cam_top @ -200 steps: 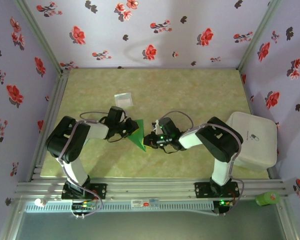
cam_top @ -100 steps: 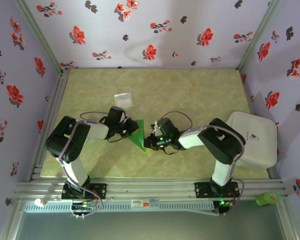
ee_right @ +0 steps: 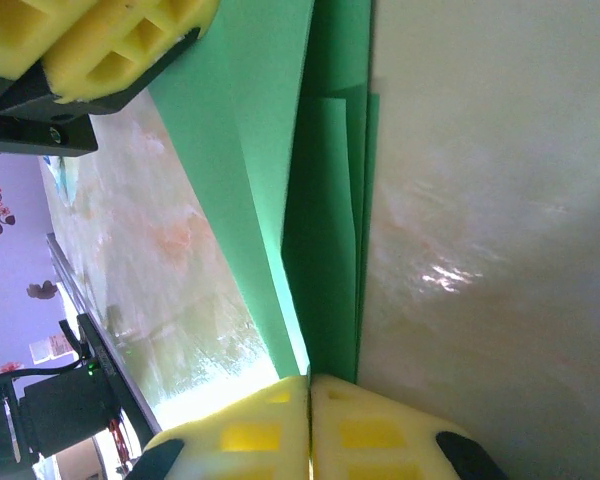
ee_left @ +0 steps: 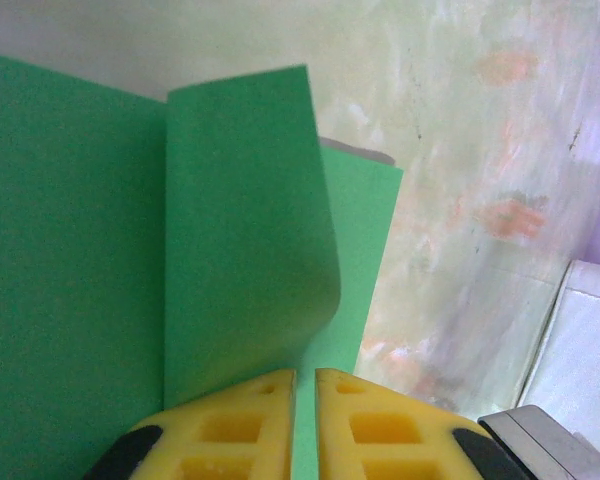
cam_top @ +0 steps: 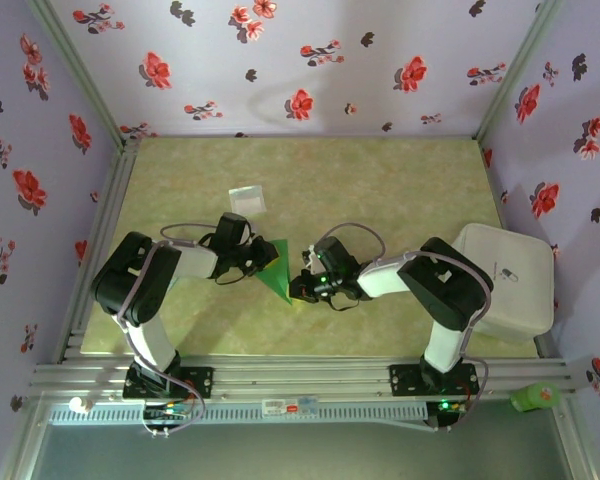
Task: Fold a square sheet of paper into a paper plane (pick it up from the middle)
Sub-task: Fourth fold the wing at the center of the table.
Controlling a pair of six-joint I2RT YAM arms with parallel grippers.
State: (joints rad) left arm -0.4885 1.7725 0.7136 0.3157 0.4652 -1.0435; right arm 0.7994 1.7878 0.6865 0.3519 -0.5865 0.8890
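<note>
Folded green paper (cam_top: 272, 268) in a long triangle, narrow end toward the near edge, lying around the middle of the counter (cam_top: 400, 190) — somewhat nearer the near edge than the far one. Flanked by both arms: left tool (cam_top: 257, 263) at its left side, right tool (cam_top: 296, 283) at its right side, close to the narrow end.

From the left wrist, yellow fingers (ee_left: 230, 430) set almost together with only a thin slit between, green showing in that slit, a loose flap curling up just ahead of them; pinched on the paper, by the look of it.

From the right wrist, yellow fingers (ee_right: 380, 420) pressed tight with no gap, stacked folded edges of the paper running straight into the tips along the counter — gripped there. In the top left corner of that view, the left tool's fingers on a raised layer of the same paper.

Well apart toward the far edge, a small pale square packet (cam_top: 247, 199); at the counter's right edge, a white box (cam_top: 505, 280).
</note>
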